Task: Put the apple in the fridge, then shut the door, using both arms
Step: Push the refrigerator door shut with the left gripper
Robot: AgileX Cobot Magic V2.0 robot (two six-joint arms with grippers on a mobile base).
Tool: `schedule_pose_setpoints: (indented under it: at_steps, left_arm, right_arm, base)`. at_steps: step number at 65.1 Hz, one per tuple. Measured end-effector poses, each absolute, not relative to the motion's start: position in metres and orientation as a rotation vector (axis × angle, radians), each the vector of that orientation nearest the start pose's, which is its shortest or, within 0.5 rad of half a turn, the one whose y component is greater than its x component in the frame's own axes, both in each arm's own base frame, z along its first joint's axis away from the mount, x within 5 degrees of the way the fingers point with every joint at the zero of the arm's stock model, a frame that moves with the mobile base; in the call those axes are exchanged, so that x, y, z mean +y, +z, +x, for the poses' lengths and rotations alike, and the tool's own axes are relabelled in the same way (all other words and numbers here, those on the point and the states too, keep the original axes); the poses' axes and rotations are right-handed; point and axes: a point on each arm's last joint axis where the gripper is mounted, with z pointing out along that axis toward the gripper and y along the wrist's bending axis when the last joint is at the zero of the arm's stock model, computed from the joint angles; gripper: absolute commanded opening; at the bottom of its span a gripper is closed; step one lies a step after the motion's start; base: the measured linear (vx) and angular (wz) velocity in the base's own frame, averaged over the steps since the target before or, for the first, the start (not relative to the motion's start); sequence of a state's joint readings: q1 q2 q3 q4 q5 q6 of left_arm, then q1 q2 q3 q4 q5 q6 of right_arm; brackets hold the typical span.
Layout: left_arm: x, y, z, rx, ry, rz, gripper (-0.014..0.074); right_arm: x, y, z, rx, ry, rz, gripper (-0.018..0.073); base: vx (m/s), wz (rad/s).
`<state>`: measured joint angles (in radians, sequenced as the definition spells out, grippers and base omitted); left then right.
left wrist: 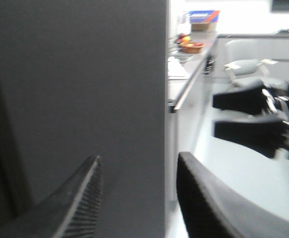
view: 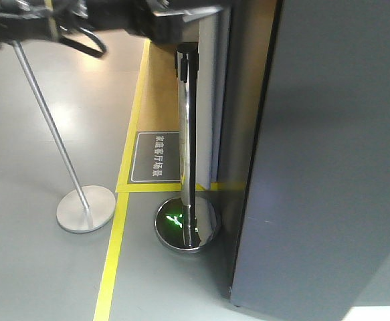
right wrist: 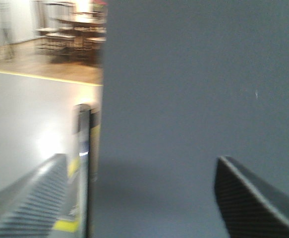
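A tall flat grey face of the fridge (view: 328,167) fills the right of the front view; I cannot tell whether it is the door or the side wall. My left gripper (left wrist: 138,156) is open and empty, close in front of that grey face (left wrist: 85,89) near its right edge. My right gripper (right wrist: 140,157) is also open and empty, facing the grey face (right wrist: 199,99) beside its left edge. Black arm parts (view: 81,23) cross the top of the front view. The apple is out of view.
A chrome stanchion post (view: 188,167) with a round base stands just left of the fridge. A second post leans on a flat grey base (view: 85,208) further left. Yellow floor lines (view: 114,254) run forward. A kitchen counter (left wrist: 184,84) carries a basket of fruit (left wrist: 191,45).
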<state>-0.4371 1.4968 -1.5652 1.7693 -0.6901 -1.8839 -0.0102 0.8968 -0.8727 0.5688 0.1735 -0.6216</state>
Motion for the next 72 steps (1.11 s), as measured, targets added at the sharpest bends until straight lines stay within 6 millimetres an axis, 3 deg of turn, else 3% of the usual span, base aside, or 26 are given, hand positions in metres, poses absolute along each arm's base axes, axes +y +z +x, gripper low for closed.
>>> schedule_pose_setpoints:
  at_steps: [14,33,47,65,72]
  left_arm:
    - [-0.178,0.490,0.266,1.381,-0.843,0.714,0.0306]
    - [-0.171,0.499,0.265,1.362,-0.796,0.647,0.0306]
    - [-0.171,0.499,0.265,1.361,-0.794,0.644,0.0306]
    - [-0.170,0.500,0.265,1.360,-0.790,0.639,0.0306]
    - [-0.170,0.500,0.265,1.360,-0.790,0.639,0.0306]
  right_arm:
    - [0.000,0.395,0.260,1.673,-0.022,-0.061,0.0577]
    - [-0.003,0.387,0.322,1.700,-0.040,-0.039,0.0577]
    - [-0.001,0.389,0.336,1.724,0.002,-0.033,0.0577]
    - [-0.040,0.380,0.364,1.724,-0.069,0.092,0.0577]
    - [-0.044,0.382,0.374,1.738,-0.054,0.091,0.0577]
  base:
    - [0.00,0.00]
    - [0.00,0.00]
    - [0.00,0.00]
    - [0.00,0.00]
    - [0.00,0.00]
